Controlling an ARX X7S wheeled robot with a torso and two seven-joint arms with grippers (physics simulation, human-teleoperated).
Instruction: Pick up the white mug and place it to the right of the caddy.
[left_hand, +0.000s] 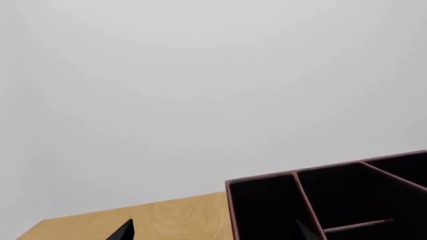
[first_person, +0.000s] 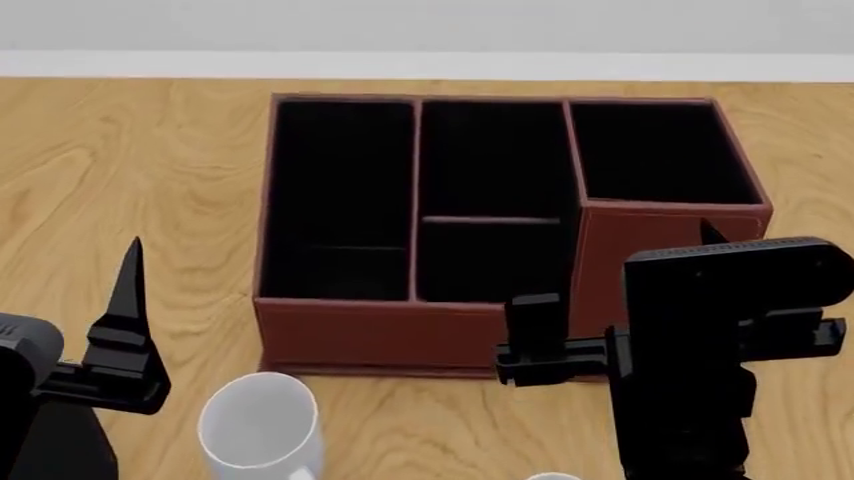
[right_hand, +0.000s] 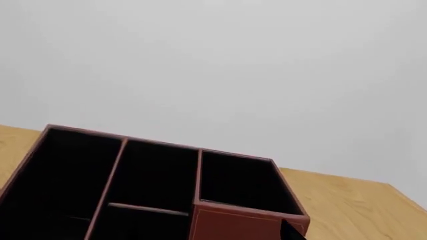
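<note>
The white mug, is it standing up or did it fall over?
Standing up. In the head view the white mug shows its round open mouth facing upward, on the table in front of the caddy.

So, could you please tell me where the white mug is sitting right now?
In the head view, the white mug stands upright on the wooden table, just in front of the caddy's front-left corner, nearer the left gripper; neither wrist view shows it.

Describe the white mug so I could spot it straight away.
Find the big reddish-brown caddy on the wooden table. In the head view, the mug stands just in front of its left corner, near the left gripper. It is plain glossy white, open end up.
</note>
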